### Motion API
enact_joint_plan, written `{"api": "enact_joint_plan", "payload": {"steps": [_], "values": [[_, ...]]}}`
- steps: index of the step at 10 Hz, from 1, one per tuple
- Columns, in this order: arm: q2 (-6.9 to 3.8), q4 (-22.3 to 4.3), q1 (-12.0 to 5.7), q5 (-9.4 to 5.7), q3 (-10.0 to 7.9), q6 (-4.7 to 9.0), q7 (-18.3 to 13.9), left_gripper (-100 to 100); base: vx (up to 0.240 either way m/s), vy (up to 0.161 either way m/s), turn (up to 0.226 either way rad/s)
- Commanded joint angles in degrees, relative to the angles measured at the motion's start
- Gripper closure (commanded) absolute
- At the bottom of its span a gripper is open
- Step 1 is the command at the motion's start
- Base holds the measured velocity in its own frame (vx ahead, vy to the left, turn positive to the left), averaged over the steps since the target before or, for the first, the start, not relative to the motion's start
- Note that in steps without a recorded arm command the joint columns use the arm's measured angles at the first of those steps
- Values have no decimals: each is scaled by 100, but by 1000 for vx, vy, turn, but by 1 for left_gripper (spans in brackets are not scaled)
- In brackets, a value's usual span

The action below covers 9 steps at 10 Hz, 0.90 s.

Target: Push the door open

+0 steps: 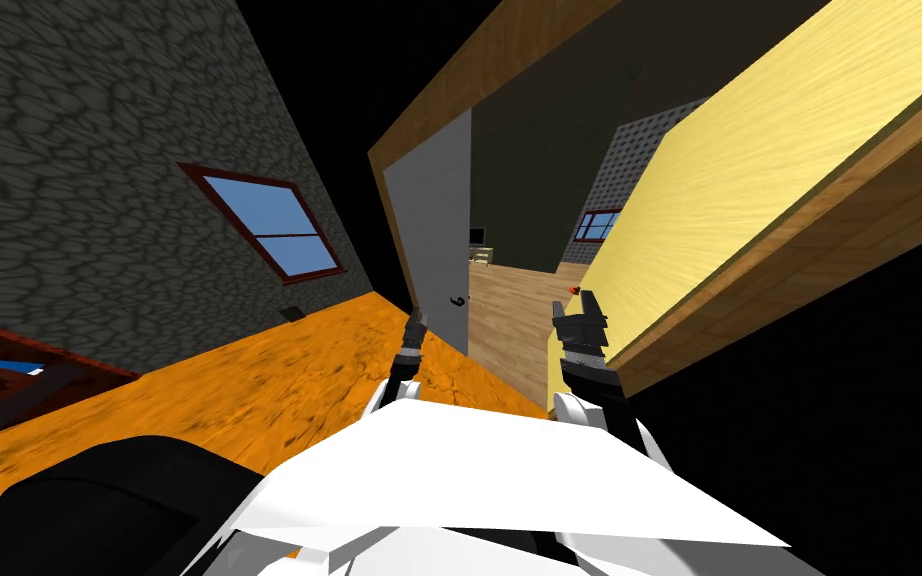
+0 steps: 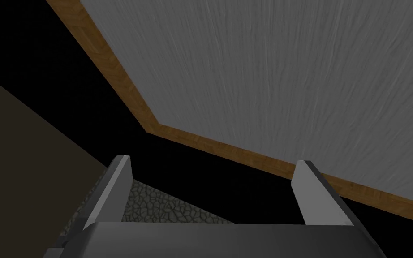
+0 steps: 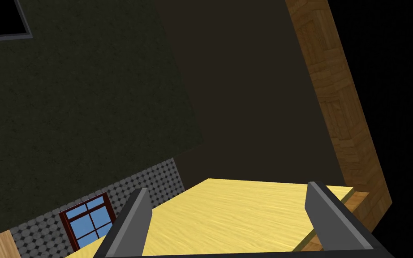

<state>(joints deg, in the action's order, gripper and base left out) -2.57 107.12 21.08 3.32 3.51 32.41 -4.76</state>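
Note:
A grey door (image 1: 434,225) with a small dark handle (image 1: 458,300) stands ajar in a brown wooden frame (image 1: 469,75). Past its free edge a gap shows a room with a light wooden floor (image 1: 514,310). My left gripper (image 1: 416,320) is raised just in front of the door, below the handle and to its left. In the left wrist view this gripper (image 2: 214,192) is open, with the grey door (image 2: 290,71) and its wooden frame (image 2: 228,150) ahead of it. My right gripper (image 1: 579,305) is held up beside a yellow panel (image 1: 749,170); the right wrist view shows it (image 3: 230,215) open, the yellow panel (image 3: 232,215) close ahead.
The orange floor (image 1: 249,380) spreads to my left, below a dark stone wall with a red-framed window (image 1: 274,225). The yellow panel and its wooden edge (image 1: 799,250) close off my right side. Black areas lie above the frame and at the far right.

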Motion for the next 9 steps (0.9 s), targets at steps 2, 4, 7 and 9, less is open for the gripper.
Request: {"api": "enact_joint_plan", "payload": {"steps": [2, 4, 7, 9], "values": [[-44, -398, -114, 0, 120, 60, 10, -100, 89, 74, -70], [-79, -738, -216, -6, 206, 124, 13, -100, 92, 81, -70], [-126, -1266, -372, -15, 336, 222, 19, -100, 89, 73, -78], [-153, -1636, -478, -21, 425, 288, 22, -100, 86, 80, -73]]}}
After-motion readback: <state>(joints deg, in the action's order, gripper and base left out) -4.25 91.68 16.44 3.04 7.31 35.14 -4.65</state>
